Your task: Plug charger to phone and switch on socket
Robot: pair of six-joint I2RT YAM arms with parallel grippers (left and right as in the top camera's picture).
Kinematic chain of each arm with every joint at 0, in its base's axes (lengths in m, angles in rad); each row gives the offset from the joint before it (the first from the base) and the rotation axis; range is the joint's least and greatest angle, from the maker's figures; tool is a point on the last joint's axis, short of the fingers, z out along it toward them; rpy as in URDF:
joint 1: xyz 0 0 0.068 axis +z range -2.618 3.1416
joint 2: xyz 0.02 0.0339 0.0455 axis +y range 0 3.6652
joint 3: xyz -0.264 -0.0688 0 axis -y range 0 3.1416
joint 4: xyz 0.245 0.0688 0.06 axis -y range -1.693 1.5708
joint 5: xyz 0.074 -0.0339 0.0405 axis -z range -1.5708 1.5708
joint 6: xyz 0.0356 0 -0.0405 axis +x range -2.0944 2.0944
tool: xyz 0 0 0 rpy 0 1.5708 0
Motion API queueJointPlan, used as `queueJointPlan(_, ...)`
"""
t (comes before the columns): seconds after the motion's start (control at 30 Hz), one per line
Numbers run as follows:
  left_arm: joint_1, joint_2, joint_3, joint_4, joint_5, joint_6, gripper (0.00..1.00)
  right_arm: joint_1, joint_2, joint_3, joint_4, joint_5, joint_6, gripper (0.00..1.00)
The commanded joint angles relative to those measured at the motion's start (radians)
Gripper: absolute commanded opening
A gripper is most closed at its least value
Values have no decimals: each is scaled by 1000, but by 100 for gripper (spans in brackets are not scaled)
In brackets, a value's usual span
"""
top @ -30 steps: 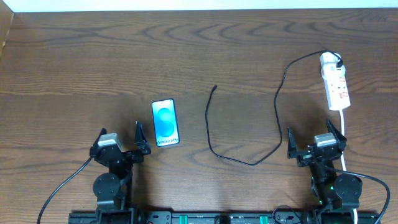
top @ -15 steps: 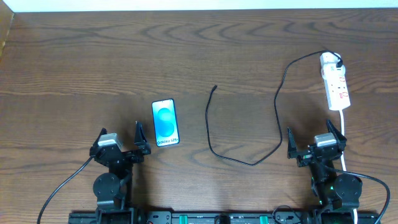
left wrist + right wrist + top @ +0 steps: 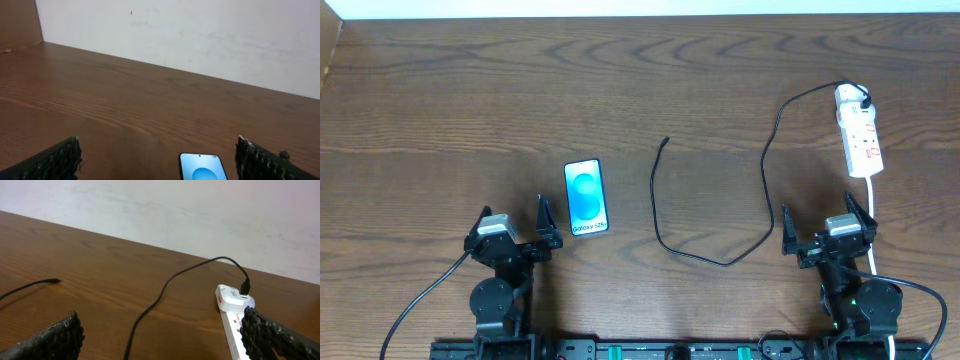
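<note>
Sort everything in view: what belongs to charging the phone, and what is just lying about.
For the job: phone, charger cable, white power strip.
Just there: wooden table, white wall.

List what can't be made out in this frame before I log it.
- Socket switch position: too small overhead. In the right wrist view, the right pincer's finger and the bottom edge hide most of the strip.
- Phone port: too small overhead. The left wrist view cuts the phone off at the bottom edge.
- Charger tip type: too small in both the overhead and right wrist views.
</note>
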Motion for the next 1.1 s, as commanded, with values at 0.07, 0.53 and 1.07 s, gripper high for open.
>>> queueJointPlan(0.07,-2,-1,-10,-49,-24,16,98,5,1,-1,-3,-6,0,99)
queueJointPlan(0.53,-2,-1,-10,-49,-24,16,98,5,1,-1,-3,-6,0,99)
queueJointPlan(1.07,-2,5,-10,-49,-20,10,98,5,1,-1,-3,-6,0,99)
